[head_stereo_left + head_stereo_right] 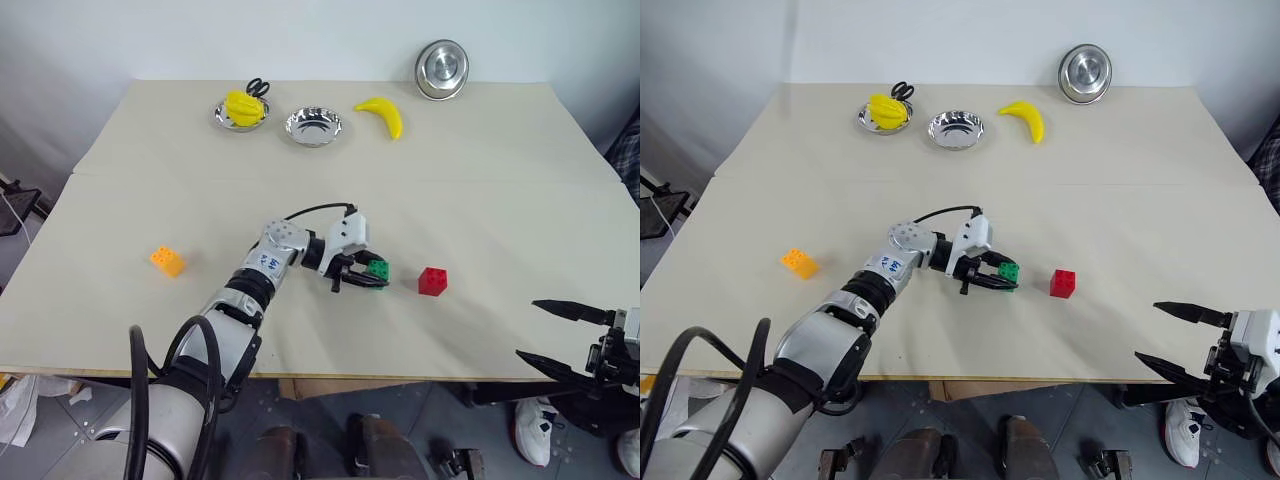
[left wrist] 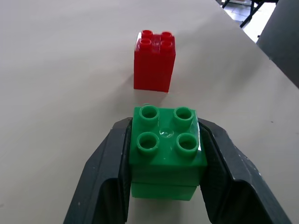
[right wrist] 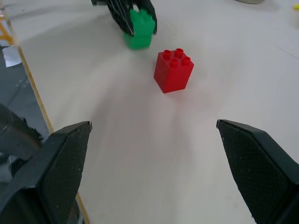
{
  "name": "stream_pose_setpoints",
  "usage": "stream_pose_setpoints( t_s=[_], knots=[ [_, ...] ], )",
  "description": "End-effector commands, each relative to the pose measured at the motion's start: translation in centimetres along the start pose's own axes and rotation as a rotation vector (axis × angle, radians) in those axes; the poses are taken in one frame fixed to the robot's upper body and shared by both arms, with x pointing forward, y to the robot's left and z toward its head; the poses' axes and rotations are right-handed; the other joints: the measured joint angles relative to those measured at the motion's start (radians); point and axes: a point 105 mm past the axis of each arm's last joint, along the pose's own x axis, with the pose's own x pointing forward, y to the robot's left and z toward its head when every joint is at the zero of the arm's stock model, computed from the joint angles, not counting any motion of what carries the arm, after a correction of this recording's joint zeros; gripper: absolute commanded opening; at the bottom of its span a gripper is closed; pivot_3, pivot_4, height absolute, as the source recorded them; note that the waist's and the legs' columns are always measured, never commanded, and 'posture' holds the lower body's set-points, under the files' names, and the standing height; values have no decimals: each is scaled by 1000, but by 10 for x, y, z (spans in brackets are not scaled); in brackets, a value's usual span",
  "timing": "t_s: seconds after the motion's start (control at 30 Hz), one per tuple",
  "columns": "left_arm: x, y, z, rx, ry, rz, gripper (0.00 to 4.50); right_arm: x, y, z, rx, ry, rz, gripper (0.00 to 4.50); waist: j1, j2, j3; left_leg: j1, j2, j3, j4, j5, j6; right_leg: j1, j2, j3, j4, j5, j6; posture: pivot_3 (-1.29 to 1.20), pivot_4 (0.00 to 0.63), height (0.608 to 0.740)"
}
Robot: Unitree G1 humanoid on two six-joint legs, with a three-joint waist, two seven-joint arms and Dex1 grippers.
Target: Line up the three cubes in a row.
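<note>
My left gripper (image 1: 368, 277) is shut on the green cube (image 1: 378, 270), a studded block gripped on both sides near the middle of the table (image 1: 480, 200). The wrist view shows the green cube (image 2: 166, 149) between the black fingers (image 2: 107, 182). The red cube (image 1: 433, 281) stands upright on the table just to the right of it, a short gap away, and shows as the red cube (image 2: 154, 59) straight ahead of the gripper. Far to the left lies the orange cube (image 1: 168, 261). My right gripper (image 1: 560, 335) hangs open off the table's front right edge, empty, facing the red cube (image 3: 174, 70).
At the back of the table are a metal dish (image 1: 241, 115) with yellow fruit and scissors, an empty metal dish (image 1: 314, 126), a yellow banana (image 1: 382, 114) and a metal dish (image 1: 442, 69) leaning on the wall. A person's shoes (image 1: 540, 430) are on the floor at the right.
</note>
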Motion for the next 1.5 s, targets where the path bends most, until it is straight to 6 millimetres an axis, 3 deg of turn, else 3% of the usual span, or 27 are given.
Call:
stream_pose_setpoints(
  t_s=[0.03,0.47,0.6,0.73,0.8,0.9,1.0,1.13,1.3,1.5],
  knots=[
    [2,3,8,60,16,-5,1564,0,1,15,-36,-41,-29,4500,1,0,0,0,0,0,0,0,0,0,0,0,0,0,0,0,150,740],
    [-2,5,-2,4,18,31,1564,9,5,15,-27,-60,-37,4500,1,0,0,1,0,0,0,0,0,1,0,1,1,0,0,0,150,740],
    [-6,4,-2,-7,2,25,2745,13,3,17,-28,-70,-26,4500,1,0,0,2,0,1,1,0,0,1,0,1,2,0,0,0,150,740],
    [-18,14,15,53,-75,78,4022,24,0,21,-30,-100,-8,4500,0,0,0,1,0,1,1,0,0,0,0,1,3,0,0,0,150,740],
    [-37,16,20,70,-114,92,4468,32,-4,26,-31,-131,5,4500,0,0,0,1,0,1,1,0,0,0,0,1,4,0,0,0,150,740],
    [-65,13,23,105,-164,83,4468,43,-7,32,-33,-167,35,4500,-5,0,0,2,0,1,2,1,-1,-1,0,2,6,0,0,0,150,740],
    [-119,-7,18,159,-224,89,4468,63,-5,38,-13,-214,107,4500,-13,0,0,3,0,1,2,1,-2,-1,0,2,8,0,-1,0,150,740],
    [-170,-25,11,145,-224,267,4468,81,-8,43,4,-260,148,4500,-23,0,0,3,1,0,1,1,-3,-1,0,1,9,-1,-2,0,150,740],
    [-232,-66,2,111,-233,637,4468,103,-7,47,-6,-308,214,4500,-14,0,0,2,1,-1,5,-1,0,1,-2,1,8,-1,-2,0,150,740],
    [-272,-132,-28,-36,-190,1004,4468,123,-2,53,-16,-345,315,4500,-6,0,0,2,1,-1,5,-1,1,2,-2,1,7,-1,-2,0,150,740]
  ],
)
